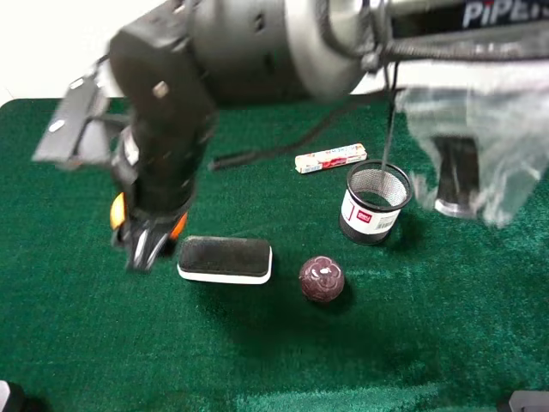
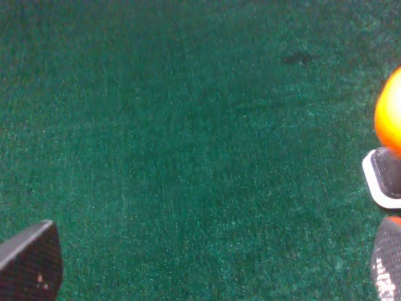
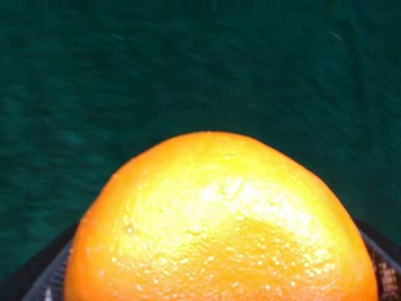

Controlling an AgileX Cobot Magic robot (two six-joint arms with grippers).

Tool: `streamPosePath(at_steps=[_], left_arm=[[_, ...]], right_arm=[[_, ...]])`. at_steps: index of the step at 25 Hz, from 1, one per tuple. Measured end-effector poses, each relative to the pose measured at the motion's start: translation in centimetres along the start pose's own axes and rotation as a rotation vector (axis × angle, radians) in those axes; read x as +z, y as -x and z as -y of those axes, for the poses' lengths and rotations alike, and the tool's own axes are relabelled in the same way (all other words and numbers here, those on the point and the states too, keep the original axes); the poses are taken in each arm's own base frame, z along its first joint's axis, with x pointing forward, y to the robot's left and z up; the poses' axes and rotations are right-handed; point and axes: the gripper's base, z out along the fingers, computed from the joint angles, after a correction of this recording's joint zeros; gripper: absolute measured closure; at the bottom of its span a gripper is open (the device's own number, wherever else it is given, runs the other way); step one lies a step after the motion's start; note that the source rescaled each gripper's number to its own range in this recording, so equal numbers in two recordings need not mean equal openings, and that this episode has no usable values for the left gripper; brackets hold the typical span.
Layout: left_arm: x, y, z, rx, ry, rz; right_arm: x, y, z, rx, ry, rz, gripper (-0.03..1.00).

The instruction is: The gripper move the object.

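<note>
The right claw, on the thick grey and black arm that reaches across from the far side of the high view, points down at the green cloth with its two black fingers closed around the orange ball. The ball sits between the fingers, a little up from their tips, and its bright skin bulges out on both sides of them. The right wrist view is filled by its dimpled top, with a dark finger edge showing at each lower corner. The ball is clear of the cloth. Just beside this claw, on the side towards the middle of the cloth, lies a flat block with a black top and a white rim, close to the fingertips but apart from them. Beyond the block from the claw sits a dark maroon ball. Farther off the same way stands a black mesh cup with a white and red label, and a small wrapped stick lies behind it. Well away from the claw is a blurred clear plastic bag. The left claw has its fingers spread wide, with only green cloth between them; the orange ball and a corner of the block lie off to one side of it.
</note>
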Motion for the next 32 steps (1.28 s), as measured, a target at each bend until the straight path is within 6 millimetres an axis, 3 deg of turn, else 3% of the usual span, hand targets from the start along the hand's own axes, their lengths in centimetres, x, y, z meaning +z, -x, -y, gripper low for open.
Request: streamPosePath(at_steps=[8,12,32], left_arm=[[0.0,0.0,0.0,0.0,0.0,0.0],[0.0,0.0,0.0,0.0,0.0,0.0],[0.0,0.0,0.0,0.0,0.0,0.0]], right_arm=[[0.9,1.7,-6.0,-0.102,0.078,0.021,0.97],[2.3,1.8,-7.9,-0.135,0.102,0.004,0.97],[8.7,0.4,-9.0,-0.126,0.115,-0.022,0.97]])
